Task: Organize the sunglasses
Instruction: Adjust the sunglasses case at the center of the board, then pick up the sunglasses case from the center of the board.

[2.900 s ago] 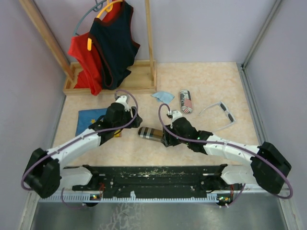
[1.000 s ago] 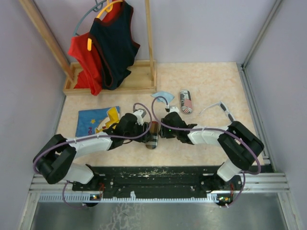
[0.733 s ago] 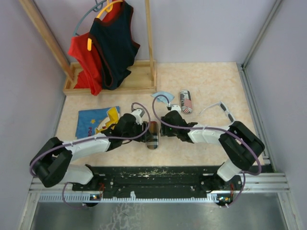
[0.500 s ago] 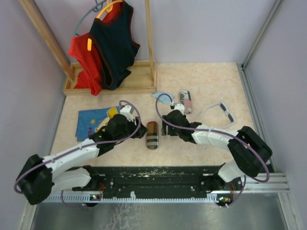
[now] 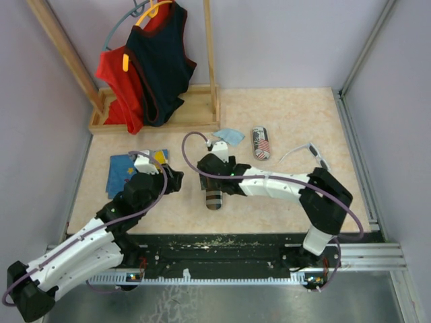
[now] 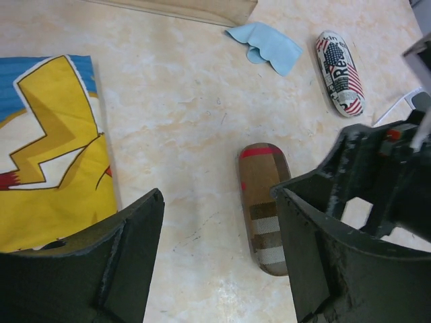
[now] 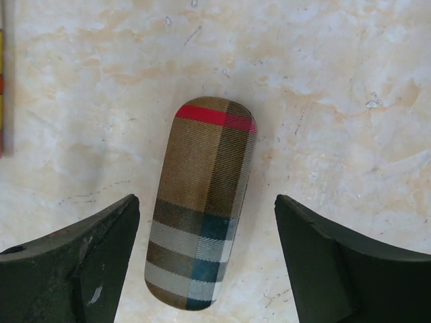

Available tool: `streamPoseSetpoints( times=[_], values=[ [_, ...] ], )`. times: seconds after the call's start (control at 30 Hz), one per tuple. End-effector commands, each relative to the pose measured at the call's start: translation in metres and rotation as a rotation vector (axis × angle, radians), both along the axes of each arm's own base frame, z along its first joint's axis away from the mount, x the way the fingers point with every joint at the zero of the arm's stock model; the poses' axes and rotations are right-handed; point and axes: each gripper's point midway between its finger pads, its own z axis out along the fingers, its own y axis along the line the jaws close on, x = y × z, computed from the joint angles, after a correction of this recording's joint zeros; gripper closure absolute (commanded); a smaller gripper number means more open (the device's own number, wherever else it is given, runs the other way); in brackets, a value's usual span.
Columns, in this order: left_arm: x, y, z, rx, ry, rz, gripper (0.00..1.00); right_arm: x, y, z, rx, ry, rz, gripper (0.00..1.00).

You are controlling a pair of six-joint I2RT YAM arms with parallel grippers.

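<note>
At the far left a wooden rack (image 5: 195,108) is standing with a red top (image 5: 114,74) and a navy top (image 5: 165,54) hanging from it. Nearer, a blue and yellow printed cloth (image 5: 128,168) is lying flat on the tabletop (image 5: 296,114). The left gripper (image 5: 170,180) is hovering just right of that cloth. Its fingers (image 6: 135,249) are spread apart and are grasping nothing.

Right of it, the plaid case (image 5: 213,198) is lying closed on the tabletop, its long axis running near to far and its red-striped end pointing away. The right gripper (image 5: 214,180) is hanging directly over this case. In the right wrist view its fingers (image 7: 87,262) are standing wide on either side of the case, released and not touching it.

Farther back, a light-blue cloth (image 5: 229,136) is lying crumpled, and just right of it the flag-print case (image 5: 261,142) is resting closed.

The sunglasses (image 5: 316,153), a white-grey pair with thin arms, are lying on the right side of the tabletop, beyond the flag-print case and well apart from both grippers. They are probably lying unfolded, though the thin frame is hard to read from above.
</note>
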Motion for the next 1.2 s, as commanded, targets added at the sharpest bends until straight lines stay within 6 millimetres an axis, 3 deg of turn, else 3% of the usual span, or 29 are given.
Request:
streamPoseSetpoints(
  times=[0.0,0.37,0.53,0.83,1.03,1.17],
  values=[
    [-0.006,0.016,-0.004,-0.014,0.008,0.060,0.26,0.001,0.000,-0.011,-0.152,-0.006,-0.039,0.18],
    [-0.011,0.019,-0.004,-0.014,-0.010,0.042,0.26,0.000,0.012,-0.031,-0.212,0.040,-0.017,0.21],
    [-0.011,0.017,-0.004,-0.014,-0.012,0.031,0.26,-0.001,0.014,-0.034,-0.229,0.052,-0.006,0.27],
    [-0.011,0.015,-0.007,-0.008,-0.008,0.026,0.26,-0.002,0.015,-0.038,-0.243,0.065,0.010,0.29],
    [-0.010,0.015,-0.007,-0.009,-0.007,0.028,0.26,-0.001,0.014,-0.037,-0.250,0.062,0.013,0.46],
    [-0.010,0.015,-0.003,-0.012,-0.013,0.027,0.26,0.000,0.011,-0.025,-0.236,0.040,0.003,0.57]
  ],
)
